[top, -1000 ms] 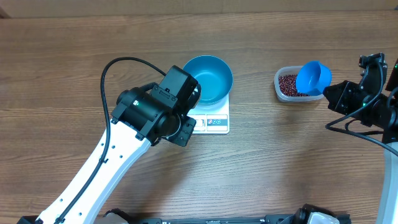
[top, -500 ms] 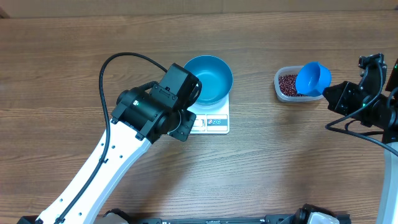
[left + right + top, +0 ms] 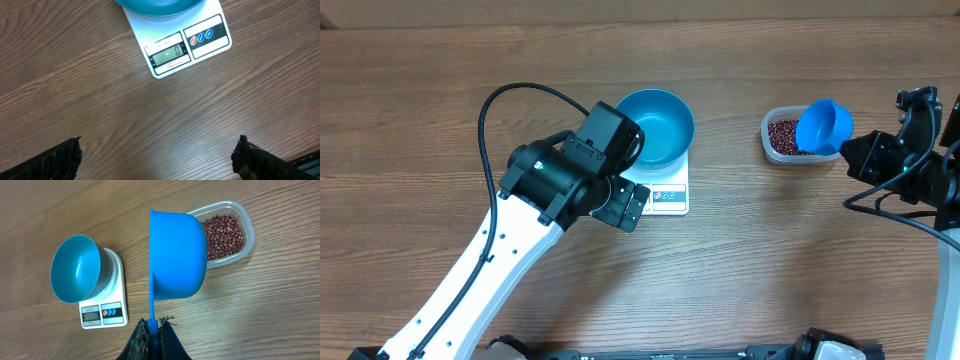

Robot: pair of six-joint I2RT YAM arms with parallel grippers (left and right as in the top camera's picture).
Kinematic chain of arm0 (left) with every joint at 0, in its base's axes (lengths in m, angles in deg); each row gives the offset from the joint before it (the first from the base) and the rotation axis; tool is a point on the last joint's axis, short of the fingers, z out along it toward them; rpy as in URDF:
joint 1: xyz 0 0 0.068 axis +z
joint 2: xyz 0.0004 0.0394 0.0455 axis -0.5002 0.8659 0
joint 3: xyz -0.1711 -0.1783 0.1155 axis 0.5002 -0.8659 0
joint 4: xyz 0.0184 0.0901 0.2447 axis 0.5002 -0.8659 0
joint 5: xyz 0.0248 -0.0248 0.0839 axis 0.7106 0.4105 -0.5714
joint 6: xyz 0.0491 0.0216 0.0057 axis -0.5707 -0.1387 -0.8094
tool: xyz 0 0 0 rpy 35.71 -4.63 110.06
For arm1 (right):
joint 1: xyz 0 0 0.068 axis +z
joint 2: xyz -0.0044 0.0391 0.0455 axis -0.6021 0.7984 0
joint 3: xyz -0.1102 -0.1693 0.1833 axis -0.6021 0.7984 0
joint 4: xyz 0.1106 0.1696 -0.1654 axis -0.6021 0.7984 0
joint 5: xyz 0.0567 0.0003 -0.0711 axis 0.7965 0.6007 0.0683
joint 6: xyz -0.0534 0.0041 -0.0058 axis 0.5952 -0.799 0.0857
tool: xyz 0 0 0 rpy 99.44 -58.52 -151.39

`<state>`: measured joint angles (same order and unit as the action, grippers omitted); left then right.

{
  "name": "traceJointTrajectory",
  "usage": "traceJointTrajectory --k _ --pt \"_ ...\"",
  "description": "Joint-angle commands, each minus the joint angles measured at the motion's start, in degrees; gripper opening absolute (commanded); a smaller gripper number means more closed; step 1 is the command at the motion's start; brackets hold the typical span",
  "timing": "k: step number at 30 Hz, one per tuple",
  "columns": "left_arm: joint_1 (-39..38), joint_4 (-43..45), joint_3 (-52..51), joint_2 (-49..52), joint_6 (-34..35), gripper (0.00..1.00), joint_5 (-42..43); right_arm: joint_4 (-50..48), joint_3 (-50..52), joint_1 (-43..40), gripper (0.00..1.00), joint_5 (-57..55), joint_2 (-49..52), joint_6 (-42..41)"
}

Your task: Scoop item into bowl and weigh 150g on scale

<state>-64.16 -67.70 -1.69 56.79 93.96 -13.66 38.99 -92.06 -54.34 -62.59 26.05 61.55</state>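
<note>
- Blue bowl: sitting upright on the far part of the white scale, covering most of its platform, showing a bare blue inside.
- White scale: lying flat at mid-table with its display strip facing the near edge. Showing a zero in the left wrist view, with one red and two blue buttons just right of the display.
- Black left gripper: hanging over bare wooden table just near of the scale's display edge and looking down at it. Standing with fingers wide apart, gripping nothing, touching neither scale nor bowl.
- Red-brown beans: lying in a loose layer inside the clear tub, well right of the scale and apart from it.
- Blue scoop: hanging over the right part of the tub, tipped on its side, hiding some of the beans in the overhead and right wrist views. Touching the tub's rim or not: cannot tell.
- Black right gripper: clamping shut on the scoop's thin handle, reaching in from the right side of the table.
</note>
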Motion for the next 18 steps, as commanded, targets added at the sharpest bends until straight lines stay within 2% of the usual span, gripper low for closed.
traceJointTrajectory --k 1,7,10,18 --pt "-0.3 0.1 -0.1 0.3 0.4 1.0 -0.7 -0.2 -2.4 0.1 0.04 -1.5 -0.5 1.0" --pt "-0.3 0.0 -0.1 0.3 0.4 1.0 -0.7 1.6 -8.0 7.1 0.04 -12.3 1.6 1.6" --pt "-0.3 0.0 -0.1 0.3 0.4 1.0 -0.7 4.4 -12.6 11.4 0.04 -21.7 6.6 0.6" --pt "-0.3 0.1 -0.1 0.3 0.4 1.0 -0.7 7.0 -20.8 14.8 0.04 -39.1 21.3 -1.8"
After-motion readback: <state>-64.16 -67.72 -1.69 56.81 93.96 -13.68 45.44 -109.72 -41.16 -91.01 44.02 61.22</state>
